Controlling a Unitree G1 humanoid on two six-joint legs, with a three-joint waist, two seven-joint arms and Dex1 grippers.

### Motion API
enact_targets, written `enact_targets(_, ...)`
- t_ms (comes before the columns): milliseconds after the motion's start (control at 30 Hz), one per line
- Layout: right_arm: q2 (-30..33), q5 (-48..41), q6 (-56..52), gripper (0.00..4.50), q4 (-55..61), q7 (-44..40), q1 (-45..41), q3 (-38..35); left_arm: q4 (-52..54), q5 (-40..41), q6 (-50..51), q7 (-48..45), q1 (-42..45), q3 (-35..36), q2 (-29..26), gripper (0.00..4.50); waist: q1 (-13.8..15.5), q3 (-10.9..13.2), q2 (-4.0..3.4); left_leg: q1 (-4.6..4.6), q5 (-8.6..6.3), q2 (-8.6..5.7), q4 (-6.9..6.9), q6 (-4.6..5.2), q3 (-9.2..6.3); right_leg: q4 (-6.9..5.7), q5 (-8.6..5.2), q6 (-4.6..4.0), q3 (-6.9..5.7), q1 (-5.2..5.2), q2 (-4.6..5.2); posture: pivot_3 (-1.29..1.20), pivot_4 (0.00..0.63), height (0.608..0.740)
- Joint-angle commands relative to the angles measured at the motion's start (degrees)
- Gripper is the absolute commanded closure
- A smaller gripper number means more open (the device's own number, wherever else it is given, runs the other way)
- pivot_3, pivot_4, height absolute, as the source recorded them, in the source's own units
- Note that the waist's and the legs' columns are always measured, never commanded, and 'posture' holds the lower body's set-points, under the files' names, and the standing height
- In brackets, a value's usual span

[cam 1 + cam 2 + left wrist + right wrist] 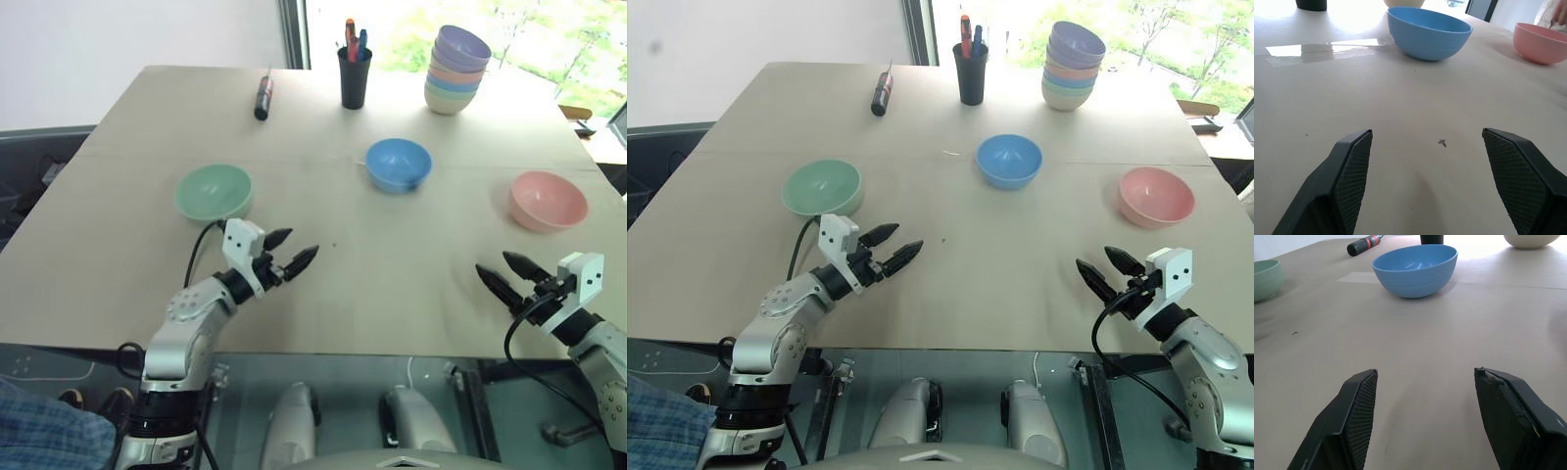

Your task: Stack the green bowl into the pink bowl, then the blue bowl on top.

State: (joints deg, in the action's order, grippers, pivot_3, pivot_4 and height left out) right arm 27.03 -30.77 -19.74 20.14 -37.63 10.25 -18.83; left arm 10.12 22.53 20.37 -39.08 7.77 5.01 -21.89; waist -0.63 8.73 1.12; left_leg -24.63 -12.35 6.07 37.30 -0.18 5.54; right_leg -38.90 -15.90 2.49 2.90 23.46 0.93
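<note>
the green bowl sits near the bench's left edge, the pink bowl by the right edge, the blue bowl between. left gripper and right gripper hang with jaws open, empty. take green by its rim, level.

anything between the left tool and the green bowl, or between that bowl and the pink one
Nothing visible blocks the left tool from the green bowl. Between that bowl and the pink bowl, the blue bowl sits slightly behind the straight path.
</note>
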Motion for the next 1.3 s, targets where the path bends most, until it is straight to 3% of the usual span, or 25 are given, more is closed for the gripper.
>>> enact_targets(33,1.19,-0.51,1.99,1.19,0.38,-1.29,0.42,-1.85,2.93,0.98,-1.77,-0.38,-0.19,0.81,-0.31,0.70,0.00,0.00,0.00,0.00,0.00,0.00,0.00,0.00,0.00,0.00,0.00,0.00,0.00,0.00,0.00,0.00,0.150,0.740)
enact_targets(800,1.54,2.12,6.03,1.19,-0.52,-0.67,1.36,-1.37,0.50,3.49,-3.91,-5.11,2.23,-0.29,-0.34,0.70,0.02,0.00,0.00,0.01,0.00,0.00,0.01,0.00,0.00,-0.01,0.00,0.00,0.00,-0.01,-0.01,0.00,0.150,0.740)
enact_targets(1000,6.03,9.73,6.68,1.19,-3.66,4.10,-3.84,-2.05,3.89,9.72,-3.80,-11.37,2.49,-0.86,0.43,0.70,-0.05,0.00,0.00,0.00,0.00,0.00,0.06,0.00,0.05,-0.01,0.01,0.01,0.05,0.00,0.00,0.00,0.150,0.740)
enact_targets(1300,16.84,20.57,8.50,1.19,-13.83,3.23,-13.09,1.71,6.75,13.32,-3.72,-15.31,4.36,-2.78,0.87,0.70,0.00,-0.02,-0.03,0.01,0.00,-0.03,0.11,0.01,0.05,-0.01,0.01,0.02,0.08,-0.03,0.00,0.00,0.150,0.740)
